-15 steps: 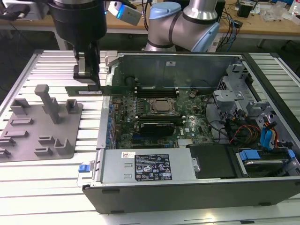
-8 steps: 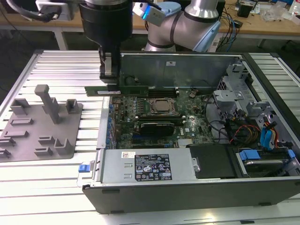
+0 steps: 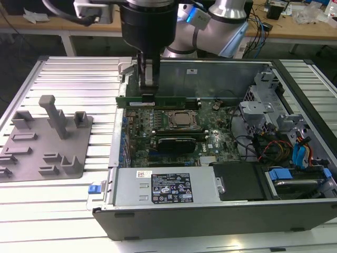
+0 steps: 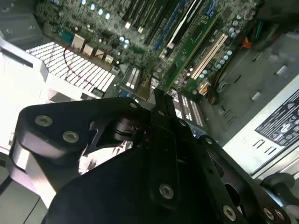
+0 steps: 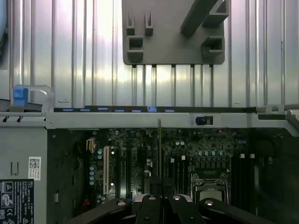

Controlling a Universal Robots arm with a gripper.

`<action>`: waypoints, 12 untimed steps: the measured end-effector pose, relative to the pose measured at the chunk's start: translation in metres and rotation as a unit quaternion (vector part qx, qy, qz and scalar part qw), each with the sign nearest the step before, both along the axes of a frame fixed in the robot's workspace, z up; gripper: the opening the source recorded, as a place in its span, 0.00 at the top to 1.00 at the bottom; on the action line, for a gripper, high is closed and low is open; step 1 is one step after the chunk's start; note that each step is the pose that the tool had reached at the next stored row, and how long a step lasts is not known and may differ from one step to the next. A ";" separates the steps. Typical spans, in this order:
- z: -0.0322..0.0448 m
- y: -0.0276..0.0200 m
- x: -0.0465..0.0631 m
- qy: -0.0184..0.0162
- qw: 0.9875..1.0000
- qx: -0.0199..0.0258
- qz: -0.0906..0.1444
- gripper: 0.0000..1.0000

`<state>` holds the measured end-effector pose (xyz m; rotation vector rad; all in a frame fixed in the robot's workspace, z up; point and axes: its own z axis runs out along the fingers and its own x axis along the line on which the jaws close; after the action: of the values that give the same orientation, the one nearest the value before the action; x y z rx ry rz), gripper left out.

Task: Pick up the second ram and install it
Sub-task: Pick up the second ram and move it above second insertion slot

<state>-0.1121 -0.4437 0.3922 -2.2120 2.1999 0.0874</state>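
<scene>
My gripper (image 3: 149, 93) is shut on the second ram (image 3: 168, 99), a long thin green stick held level by its top edge above the open computer case. The stick hangs well above the board, not yet lined up over the black memory slots (image 3: 158, 107) on the far side of the silver processor socket (image 3: 182, 119). It does not touch a slot. In the first wrist view the second ram (image 5: 159, 144) shows edge-on as a thin line running out from my gripper (image 5: 160, 186) over the motherboard (image 5: 187, 158).
A grey fixture plate (image 3: 31, 153) with upright blocks lies on the ribbed table at the exterior view's left. The case holds a power supply (image 3: 168, 187) at the front, and a drive cage (image 3: 268, 105) and cables (image 3: 274, 147) at the right. The case wall (image 3: 221, 79) stands behind the stick.
</scene>
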 end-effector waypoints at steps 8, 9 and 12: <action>-0.0005 0.0001 0.036 0.000 1.000 0.000 0.000 0.91; -0.0006 0.0001 0.040 0.000 1.000 0.000 0.000 0.91; -0.0022 0.0001 0.049 0.000 1.000 0.000 0.000 0.91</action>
<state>-0.0636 -0.4436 0.3900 -2.2111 2.2006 0.0875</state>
